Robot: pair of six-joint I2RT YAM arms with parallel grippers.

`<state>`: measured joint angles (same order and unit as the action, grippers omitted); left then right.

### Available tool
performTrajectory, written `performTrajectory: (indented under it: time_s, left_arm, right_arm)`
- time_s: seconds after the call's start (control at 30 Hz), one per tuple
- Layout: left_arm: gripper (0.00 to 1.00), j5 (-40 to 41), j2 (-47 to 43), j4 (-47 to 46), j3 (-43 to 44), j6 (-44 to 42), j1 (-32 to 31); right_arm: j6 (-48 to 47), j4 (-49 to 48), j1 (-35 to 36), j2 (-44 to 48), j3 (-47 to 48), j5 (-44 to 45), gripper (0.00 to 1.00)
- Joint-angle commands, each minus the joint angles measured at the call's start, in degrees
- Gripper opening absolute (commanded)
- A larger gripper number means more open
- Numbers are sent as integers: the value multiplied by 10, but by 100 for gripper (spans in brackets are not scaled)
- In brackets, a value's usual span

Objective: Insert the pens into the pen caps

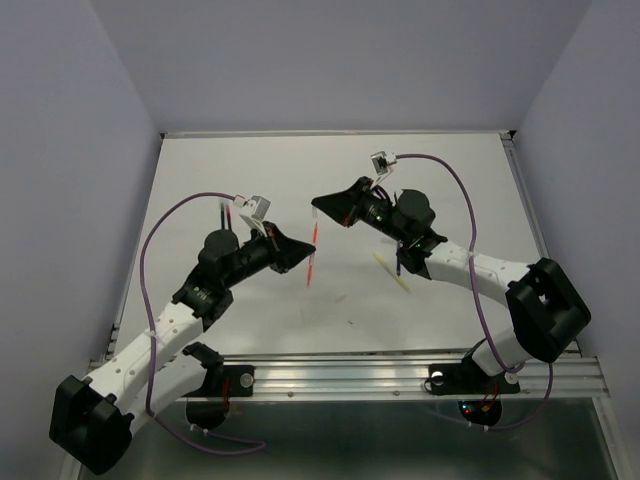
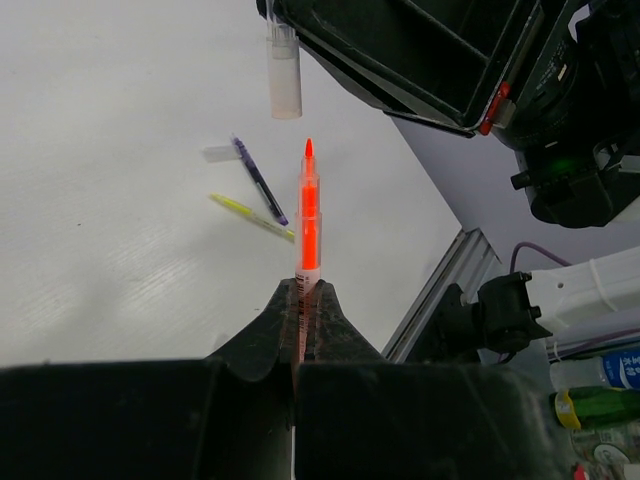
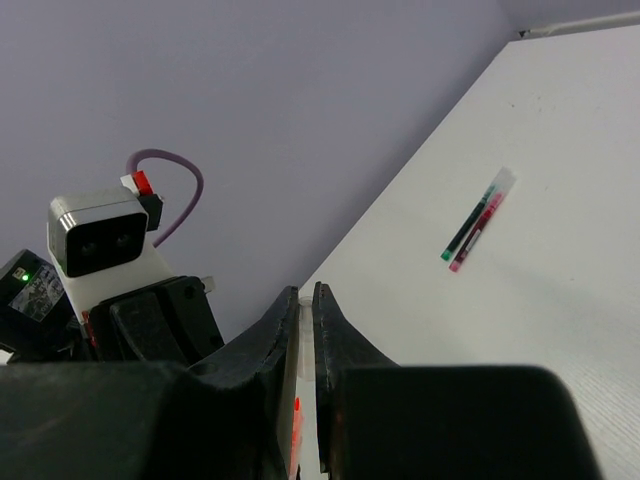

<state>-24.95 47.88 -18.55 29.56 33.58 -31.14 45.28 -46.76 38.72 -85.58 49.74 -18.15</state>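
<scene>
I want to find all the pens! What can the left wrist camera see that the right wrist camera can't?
Only the left wrist view shows a dark blue pen and a yellow pen lying on the table. It also shows the left tool pinching the orange pen. Only the right wrist view shows a green pen and a red pen lying side by side, and the left arm's camera. Both show the pale cap held by the right tool, the orange pen (just a sliver in the right view) and the table.
</scene>
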Motion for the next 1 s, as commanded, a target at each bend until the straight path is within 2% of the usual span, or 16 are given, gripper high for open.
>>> performTrajectory:
  time_s: [0.0, 0.57, 0.97]
  left_arm:
    - [0, 5, -23, -22, 10, -15, -2]
    - [0, 9, -20, -20, 4, -3, -2]
    - [0, 5, -18, -24, 6, 2, -2]
  right_arm:
    - [-5, -13, 5, 11, 25, 2, 1]
    - [-11, -9, 5, 30, 26, 22, 1]
    - [-10, 0, 5, 30, 32, -6, 1]
